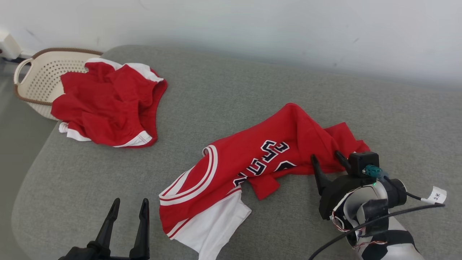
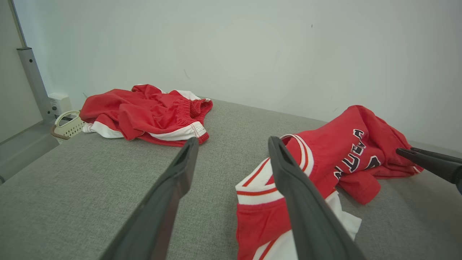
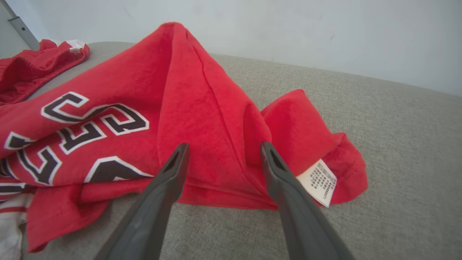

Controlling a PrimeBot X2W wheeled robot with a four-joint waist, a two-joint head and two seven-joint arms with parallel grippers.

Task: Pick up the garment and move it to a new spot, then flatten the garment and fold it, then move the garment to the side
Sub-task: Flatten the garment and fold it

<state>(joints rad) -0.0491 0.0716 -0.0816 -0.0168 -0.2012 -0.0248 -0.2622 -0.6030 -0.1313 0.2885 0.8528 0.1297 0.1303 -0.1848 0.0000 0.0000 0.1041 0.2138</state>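
A red jersey with white trim and dark, white-edged lettering lies crumpled on a grey padded bench. It runs aslant from the front edge up toward the middle, a little right of centre. Its white-striped end is nearest the front edge, and its right end is bunched into a raised fold (a white care label shows there in the right wrist view).

The right gripper sits at that bunched right end with its two dark fingers spread wide. The tips are over the folds, but it is unclear whether they touch the cloth.

The left gripper is near the front edge, left of the jersey and apart from it. Its fingers are also spread, with only bare grey fabric between them.

At the far left corner lies a second red garment, a pair of shorts with white bands. It is well apart from the jersey and partly drapes over a cream perforated basket just off the bench's left edge. A pale wall runs along the back edge.
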